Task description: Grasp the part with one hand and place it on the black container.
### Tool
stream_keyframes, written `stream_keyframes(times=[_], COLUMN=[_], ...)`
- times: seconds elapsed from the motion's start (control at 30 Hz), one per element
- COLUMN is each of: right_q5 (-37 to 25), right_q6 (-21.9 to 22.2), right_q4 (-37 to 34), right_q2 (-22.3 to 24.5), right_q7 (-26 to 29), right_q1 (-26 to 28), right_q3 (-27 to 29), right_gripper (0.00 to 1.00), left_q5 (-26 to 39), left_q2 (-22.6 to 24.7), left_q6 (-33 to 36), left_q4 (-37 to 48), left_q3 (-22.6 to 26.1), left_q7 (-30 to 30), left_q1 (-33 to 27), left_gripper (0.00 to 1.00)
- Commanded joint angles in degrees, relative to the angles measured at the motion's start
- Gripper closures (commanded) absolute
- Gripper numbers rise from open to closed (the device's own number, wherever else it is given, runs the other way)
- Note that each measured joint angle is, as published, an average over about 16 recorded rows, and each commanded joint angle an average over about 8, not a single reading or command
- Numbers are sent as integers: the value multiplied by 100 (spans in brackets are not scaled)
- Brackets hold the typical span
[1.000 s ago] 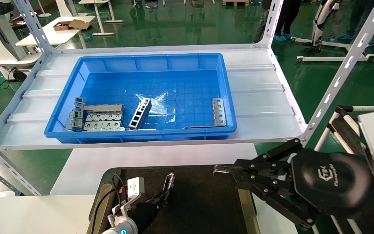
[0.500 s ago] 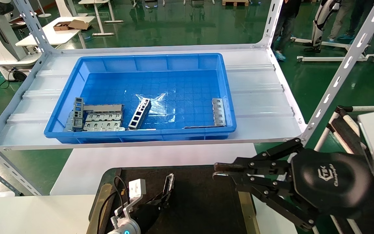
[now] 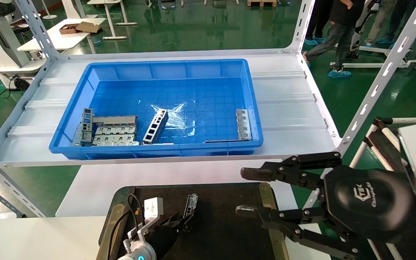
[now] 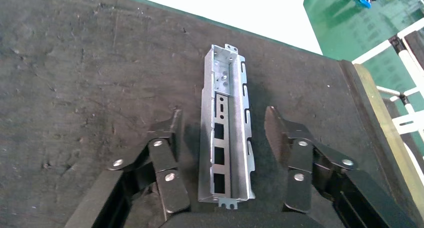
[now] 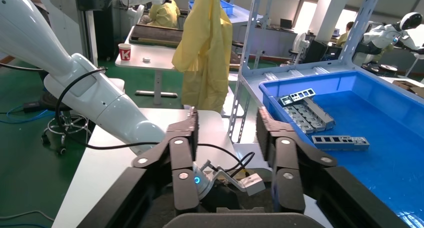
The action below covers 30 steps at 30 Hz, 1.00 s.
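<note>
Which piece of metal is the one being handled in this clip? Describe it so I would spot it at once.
Look at the black tray nearest the robot, not the blue bin on the shelf behind. On its dark surface, between the open fingers of the left gripper, lies a slim silver channel bar. It is the only metal piece outside the bin, narrow with small cutouts.

I get bright, even overhead light. Glare on the green floor (image 3: 200, 25) at 12 o'clock and the plastic film (image 3: 173, 117) mid-frame. Soft shadows. Walking person (image 3: 334, 32) motion-blurred.
</note>
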Motion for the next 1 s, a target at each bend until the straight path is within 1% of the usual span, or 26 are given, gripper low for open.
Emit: stream_keyframes(times=[0.03,0.23,0.37,0.53,0.7,0.87,1.0], right_q5=[0,0,1,1,1,1,2], right_q6=[0,0,0,1,1,1,1], right_q4=[0,0,0,0,0,0,0], right_q2=[0,0,0,1,1,1,1], right_q7=[0,0,0,-1,-1,-1,-1], right_q1=[0,0,0,0,0,1,1], right_q3=[0,-1,-1,-1,-2,-2,-2], right_gripper=[0,0,0,0,0,0,0], left_q5=[4,248,379,477,419,254,44], left_q2=[-42,-522,-949,-1509,-2052,-2533,-2829], left_q6=[8,42,284,813,1405,2055,2574], left_q4=[-66,-821,-1369,-1984,-2454,-2718,-2796], left_q3=[61,165,185,148,-15,-226,-411], left_q7=[22,271,412,662,1028,1553,2035], left_q1=[-19,14,24,-12,-67,-153,-223], left_gripper=[0,0,0,0,0,0,0])
